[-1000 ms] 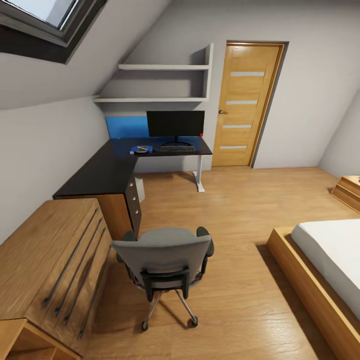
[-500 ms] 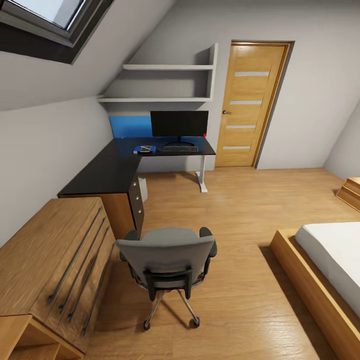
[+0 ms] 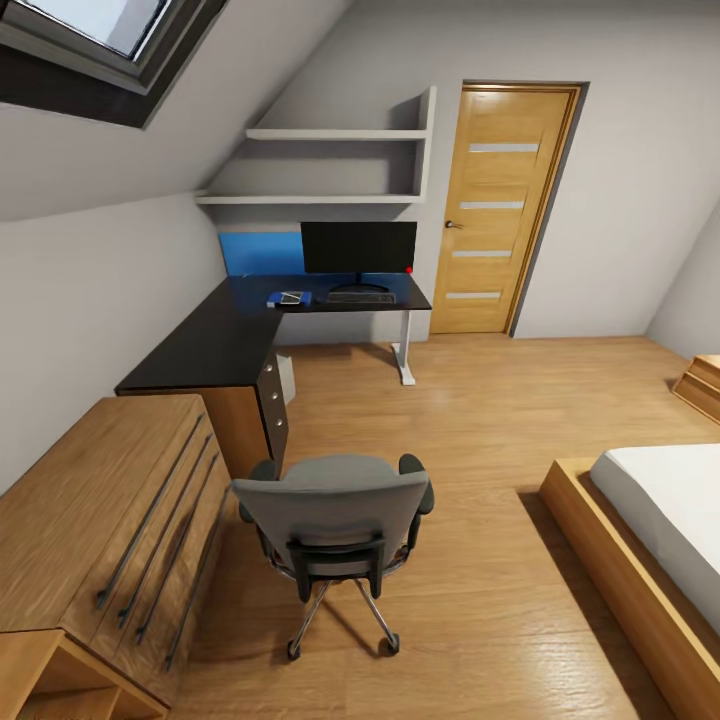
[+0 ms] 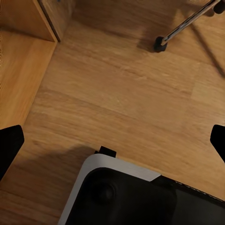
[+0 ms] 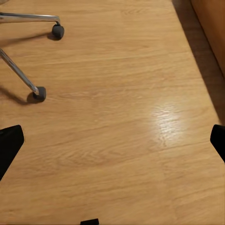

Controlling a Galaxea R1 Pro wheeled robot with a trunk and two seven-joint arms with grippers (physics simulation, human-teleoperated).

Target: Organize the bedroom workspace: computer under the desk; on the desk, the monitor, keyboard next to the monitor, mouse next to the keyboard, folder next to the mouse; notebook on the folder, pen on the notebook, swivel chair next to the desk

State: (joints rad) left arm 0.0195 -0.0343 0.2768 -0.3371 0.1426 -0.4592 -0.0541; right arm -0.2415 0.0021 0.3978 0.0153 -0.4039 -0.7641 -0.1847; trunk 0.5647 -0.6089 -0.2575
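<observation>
Swivel chair (image 3: 335, 535) sits mid-floor, back toward us, beside the wooden chest (image 3: 100, 530), well apart from the desk (image 3: 225, 345). Wide open floor (image 3: 470, 430) runs between chair and bed frame (image 3: 620, 585). Both grippers (image 4: 112, 145) (image 5: 112, 145) hang fingers spread, empty. No readable writing.

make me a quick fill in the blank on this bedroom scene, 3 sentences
1. The monitor stands on the black ____.
2. The swivel chair stands on the wood floor with its ____ turned toward the camera.
3. The wooden door right of the desk is ____.

Missing words: desk; back; closed
</observation>
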